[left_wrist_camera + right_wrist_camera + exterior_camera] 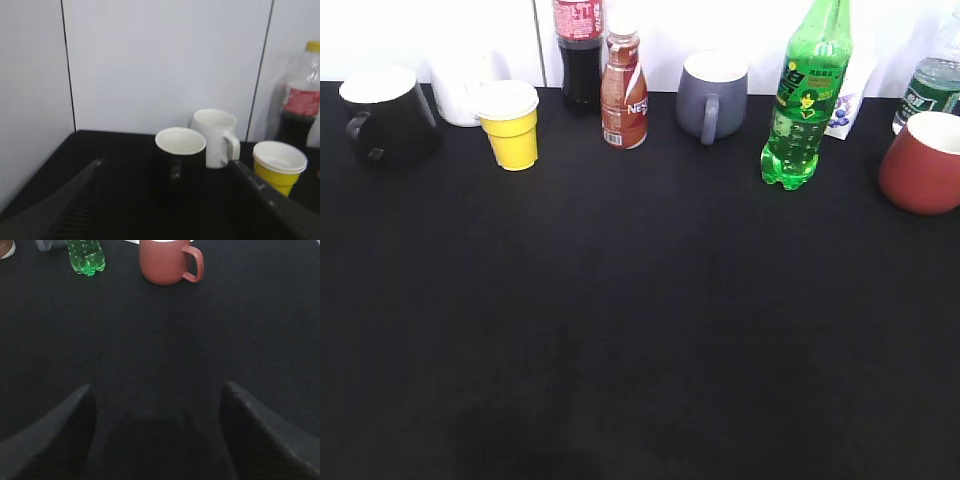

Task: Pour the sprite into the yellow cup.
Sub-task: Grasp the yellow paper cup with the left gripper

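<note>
Standing along the back edge of the black table, left to right, were a black mug, a white mug, the yellow cup, a cola bottle, a brown drink bottle, a grey mug, the sprite and a red mug.

Crowding was the likely trouble. The sprite stood tall and narrow, between the grey mug and the red mug, so a reach that came in off-line could tip it or knock a neighbour. Its cap was out of view, so whether it was sealed could not be told. The yellow cup looked light, and a fast pour could push it over or splash past its rim.

The left gripper was spread wide with nothing between its fingers; the yellow cup sat ahead of it and off to its right, behind the black mug's line. The right gripper was likewise wide apart and empty, with the sprite well ahead and to its left, the red mug nearer its centreline.
</note>
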